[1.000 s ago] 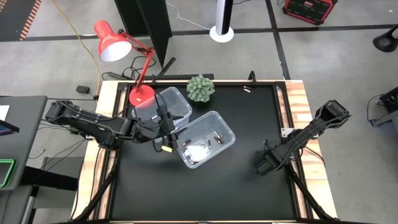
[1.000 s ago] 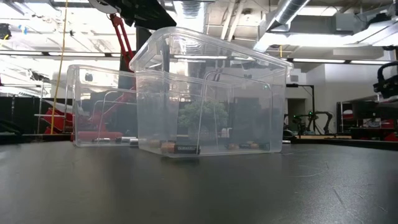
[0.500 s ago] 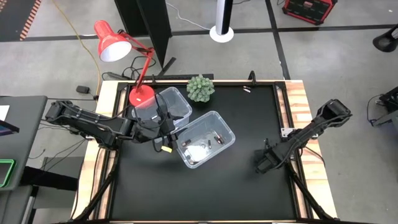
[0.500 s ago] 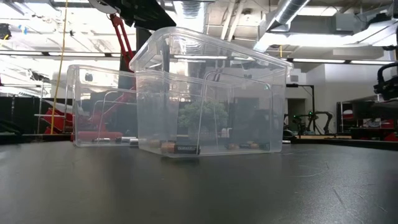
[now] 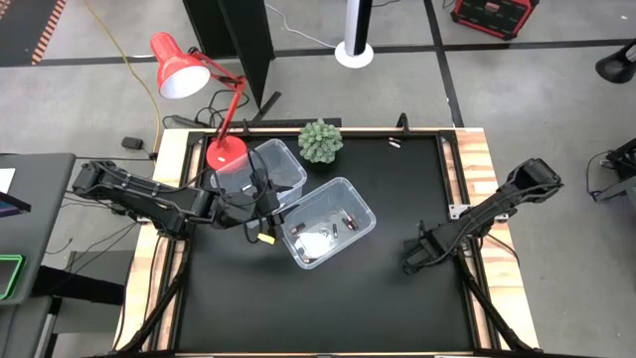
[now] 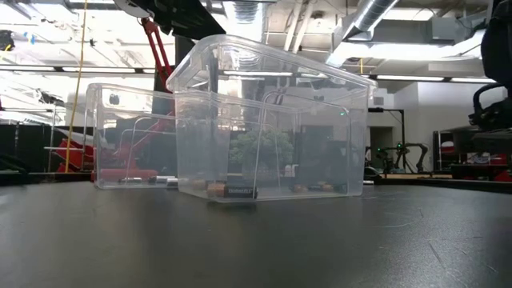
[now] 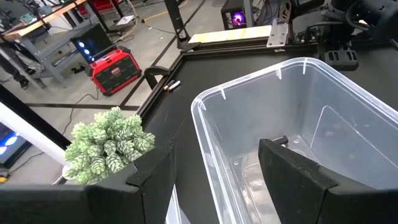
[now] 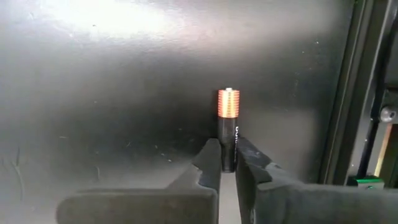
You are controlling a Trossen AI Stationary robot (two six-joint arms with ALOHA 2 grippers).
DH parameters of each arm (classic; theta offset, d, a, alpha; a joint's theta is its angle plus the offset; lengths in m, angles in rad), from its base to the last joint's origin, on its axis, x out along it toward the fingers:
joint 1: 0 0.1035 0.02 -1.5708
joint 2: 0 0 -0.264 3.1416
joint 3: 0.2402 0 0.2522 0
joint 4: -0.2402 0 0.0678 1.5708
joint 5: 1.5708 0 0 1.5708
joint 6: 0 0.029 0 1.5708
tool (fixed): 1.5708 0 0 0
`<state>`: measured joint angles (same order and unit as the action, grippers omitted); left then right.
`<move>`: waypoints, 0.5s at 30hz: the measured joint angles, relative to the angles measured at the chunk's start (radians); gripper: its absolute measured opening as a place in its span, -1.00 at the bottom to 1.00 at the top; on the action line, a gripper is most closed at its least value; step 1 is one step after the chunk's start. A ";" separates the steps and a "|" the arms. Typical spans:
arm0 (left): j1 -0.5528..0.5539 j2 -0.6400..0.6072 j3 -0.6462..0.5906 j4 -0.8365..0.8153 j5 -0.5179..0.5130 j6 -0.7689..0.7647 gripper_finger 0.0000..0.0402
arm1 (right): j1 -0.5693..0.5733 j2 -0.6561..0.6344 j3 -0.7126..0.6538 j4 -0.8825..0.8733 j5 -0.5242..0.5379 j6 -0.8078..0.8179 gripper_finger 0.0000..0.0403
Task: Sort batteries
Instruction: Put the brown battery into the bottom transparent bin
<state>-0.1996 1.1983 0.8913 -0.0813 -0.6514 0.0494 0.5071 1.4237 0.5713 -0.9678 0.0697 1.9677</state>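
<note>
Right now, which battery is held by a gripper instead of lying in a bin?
The copper-ended dark battery, pinched by the right gripper over the mat; most of the others lie inside the two clear bins.

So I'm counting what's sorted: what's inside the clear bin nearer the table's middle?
Inside the nearer clear bin lie a few dark batteries. Glare on the plastic blurs the view, so no exact count.

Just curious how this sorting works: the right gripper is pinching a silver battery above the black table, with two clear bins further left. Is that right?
Not quite. The battery in the right gripper is dark with a copper end, not silver, as the right wrist view shows. The rest holds: it is held over the black table, with two clear bins further left.
</note>
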 joint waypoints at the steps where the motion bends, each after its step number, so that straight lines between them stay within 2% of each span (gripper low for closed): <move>1: 0.000 0.000 0.000 0.000 0.000 0.000 0.09 | -0.001 0.000 0.000 0.002 0.000 -0.011 -0.84; 15: 0.000 0.000 0.000 0.000 0.000 0.000 0.09 | 0.002 0.007 0.067 -0.076 0.038 -0.080 -0.88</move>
<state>-0.1994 1.1984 0.8909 -0.0810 -0.6510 0.0490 0.5087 1.4312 0.6380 -1.0433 0.1076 1.8880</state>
